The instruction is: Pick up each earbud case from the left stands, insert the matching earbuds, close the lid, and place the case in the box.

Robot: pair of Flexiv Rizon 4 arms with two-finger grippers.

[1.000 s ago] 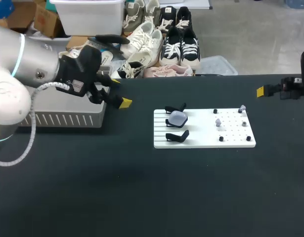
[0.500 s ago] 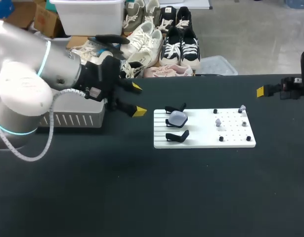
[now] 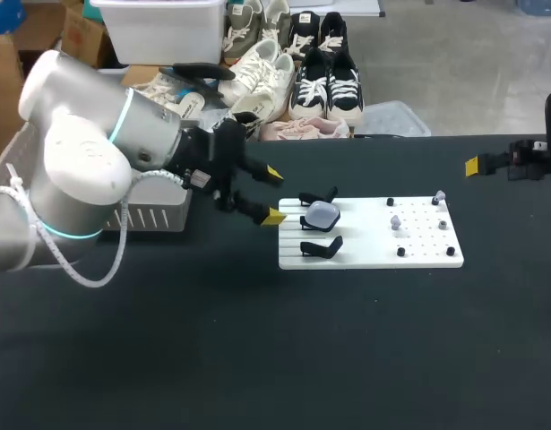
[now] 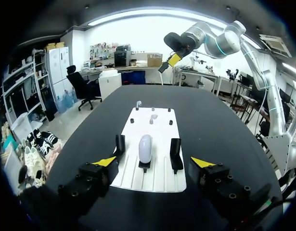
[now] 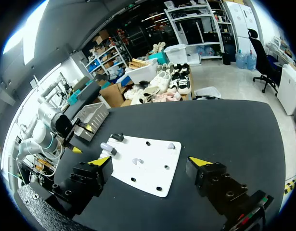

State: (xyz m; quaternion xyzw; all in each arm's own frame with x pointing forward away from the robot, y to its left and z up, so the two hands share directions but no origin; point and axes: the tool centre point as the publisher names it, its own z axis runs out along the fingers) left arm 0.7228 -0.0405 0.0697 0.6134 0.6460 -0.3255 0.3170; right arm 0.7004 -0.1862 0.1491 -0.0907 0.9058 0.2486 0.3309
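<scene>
A pale lilac earbud case (image 3: pixel 322 213) stands shut on the middle of three black stands (image 3: pixel 321 246) at the left end of a white board (image 3: pixel 365 246). Small earbuds (image 3: pixel 396 221) and black pegs dot the board's right half. My left gripper (image 3: pixel 274 195) hangs open just left of the board, level with the case. In the left wrist view the case (image 4: pixel 145 148) is straight ahead of the open gripper (image 4: pixel 153 162), a short way beyond its fingertips. Far off at the table's right edge, my right gripper (image 5: pixel 150 161) is open and empty, facing the board (image 5: pixel 157 173).
A grey slatted basket (image 3: pixel 154 217) sits on the table's left side, behind my left arm. Dark tabletop surrounds the board on the near and right sides.
My left arm has swung right from in front of the basket to the board's left edge, its open fingers now pointing at the case. The right arm has stayed put.
</scene>
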